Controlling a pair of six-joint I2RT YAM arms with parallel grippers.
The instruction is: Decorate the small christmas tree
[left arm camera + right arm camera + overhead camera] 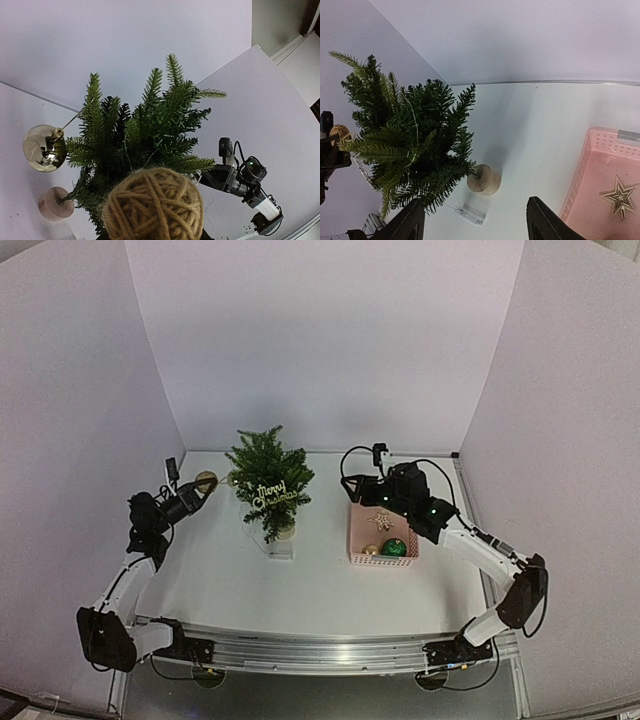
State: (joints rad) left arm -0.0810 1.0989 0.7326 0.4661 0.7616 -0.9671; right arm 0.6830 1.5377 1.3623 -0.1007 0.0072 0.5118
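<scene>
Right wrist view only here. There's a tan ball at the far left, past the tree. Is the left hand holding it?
Observer: Yes, the left hand grips that twine ball in the air.
Operator: Anything on the small christmas tree already?
Observer: A shiny gold bauble hangs from one branch.
Operator: Besides the star, what's in the pink basket?
Observer: A green bauble lies in its near end.

**Overhead: tree flanked by both arms**

Small christmas tree [270, 480] upright on worktop [320, 590], gold "Merry Christmas" sign [278, 493] on its front. Left of tree: left end effector [198, 490], brownish ball [206, 480] at its tip. Right of tree: pink basket [383, 560], right end effector [385, 502] over its far edge.
</scene>
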